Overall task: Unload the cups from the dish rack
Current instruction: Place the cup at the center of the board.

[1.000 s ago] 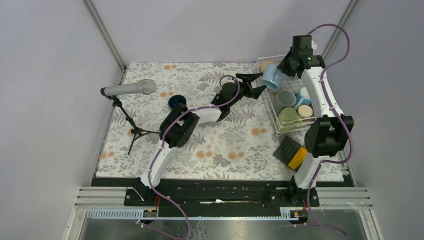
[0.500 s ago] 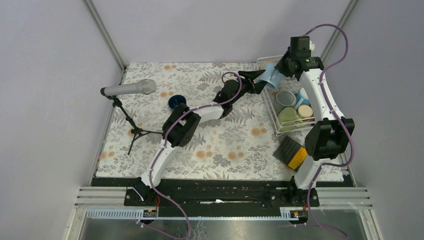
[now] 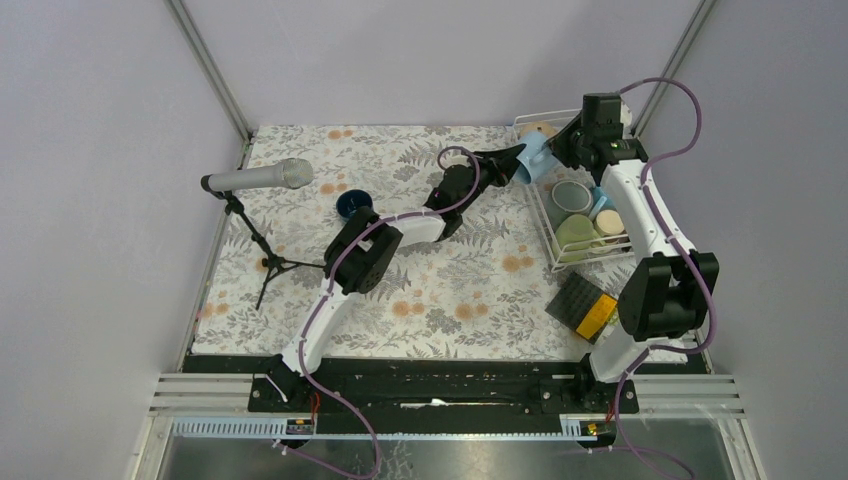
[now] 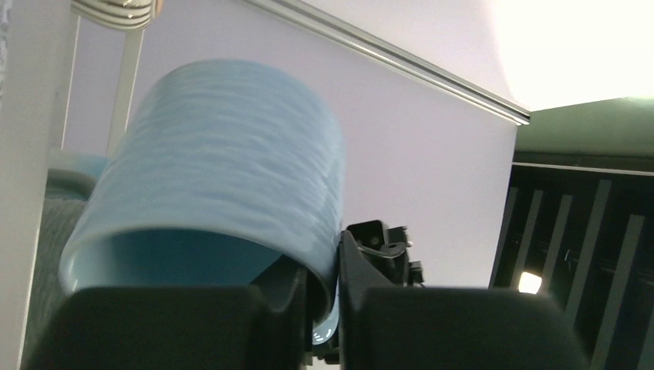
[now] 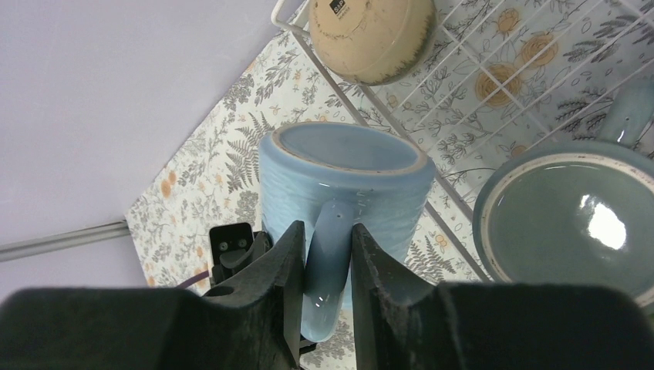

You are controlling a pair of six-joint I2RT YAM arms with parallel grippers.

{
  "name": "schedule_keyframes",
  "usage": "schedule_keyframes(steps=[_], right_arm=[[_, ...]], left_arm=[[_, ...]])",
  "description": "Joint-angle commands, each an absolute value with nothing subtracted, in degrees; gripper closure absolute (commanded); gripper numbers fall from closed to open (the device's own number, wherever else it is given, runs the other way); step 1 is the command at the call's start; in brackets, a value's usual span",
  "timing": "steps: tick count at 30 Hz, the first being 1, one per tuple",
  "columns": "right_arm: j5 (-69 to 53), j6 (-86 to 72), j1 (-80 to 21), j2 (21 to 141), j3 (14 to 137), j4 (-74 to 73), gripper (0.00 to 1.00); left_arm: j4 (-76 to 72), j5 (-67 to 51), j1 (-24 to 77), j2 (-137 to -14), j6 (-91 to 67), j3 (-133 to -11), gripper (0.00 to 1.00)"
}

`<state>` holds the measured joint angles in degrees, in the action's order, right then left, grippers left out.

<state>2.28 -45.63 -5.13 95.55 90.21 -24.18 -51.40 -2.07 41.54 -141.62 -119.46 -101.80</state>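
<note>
A light blue cup (image 3: 535, 157) hangs over the left edge of the white wire dish rack (image 3: 541, 222). My right gripper (image 5: 328, 262) is shut on its handle, seen from above. My left gripper (image 4: 328, 285) is shut on the cup's rim (image 4: 231, 154), one finger inside and one outside. In the top view the left gripper (image 3: 516, 160) meets the cup from the left and the right gripper (image 3: 562, 150) from the right. In the rack lie a tan cup (image 5: 374, 35), a grey cup (image 5: 571, 208) and a green cup (image 3: 577, 232).
A dark blue cup (image 3: 353, 204) stands on the flowered cloth left of centre. A microphone on a tripod (image 3: 258, 180) stands at the left. A black-and-orange pad (image 3: 585, 305) lies in front of the rack, by the right arm's base.
My left gripper has reached right to the light blue cup and shut on its rim. The right gripper has kept its hold on the handle and shifted the cup slightly left and to the front.
</note>
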Motion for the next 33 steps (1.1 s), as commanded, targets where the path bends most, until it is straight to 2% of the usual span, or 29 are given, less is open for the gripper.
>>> schedule_keyframes(steps=[1,5,10,12,15,20,29,33], right_arm=[[0.09,-47.30,-5.89,88.88,88.85,-15.44,1.00],[0.10,-47.36,-5.84,86.96,86.85,-14.73,0.98],[-1.25,-45.69,-5.88,84.58,83.96,-15.00,0.54],[-1.15,-44.75,-5.85,83.89,83.45,-16.53,0.42],[-0.87,-43.24,-5.86,83.38,83.57,-19.49,0.30],[2.08,-40.13,-5.83,82.04,83.46,-22.72,0.21],[3.68,-36.37,-5.84,82.71,86.28,-25.44,0.12],[4.32,-35.28,-5.86,84.33,87.30,-26.10,0.01]], left_arm=[[-56.02,2.11,41.25,-137.35,-125.37,-100.55,1.00],[-57.06,3.00,41.28,-135.84,-123.77,-99.57,1.00],[-58.40,3.17,41.17,-133.76,-119.95,-98.20,1.00],[-58.91,3.24,41.15,-132.85,-118.50,-97.25,1.00],[-58.87,2.79,40.94,-131.44,-115.76,-95.65,1.00],[-56.81,0.75,40.70,-127.24,-108.44,-91.84,1.00],[-46.21,-2.70,40.24,-116.63,-91.43,-83.32,1.00],[-37.91,-3.46,40.75,-111.94,-81.11,-81.16,1.00]])
